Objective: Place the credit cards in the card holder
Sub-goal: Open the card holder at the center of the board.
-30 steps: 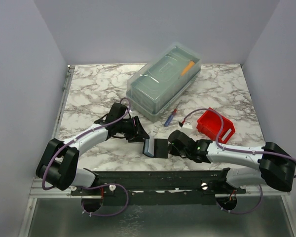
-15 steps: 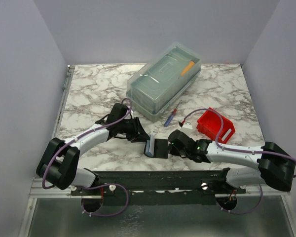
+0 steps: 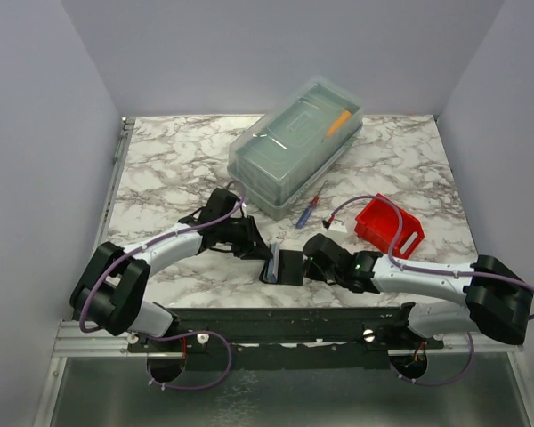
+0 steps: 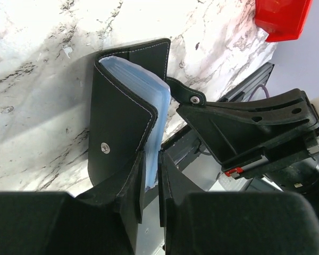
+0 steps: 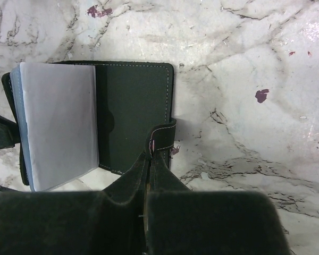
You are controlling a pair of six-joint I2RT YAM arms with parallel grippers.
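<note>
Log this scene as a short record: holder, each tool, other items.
holder: open on the table, between the two tools
sleeves: clear, turned away from the right cover
right tool: shut on the strap
left tool: fingers either side of the sleeves' edge; grip unclear
others: red bin, screwdriver, clear lidded box, all beyond the holder
</note>
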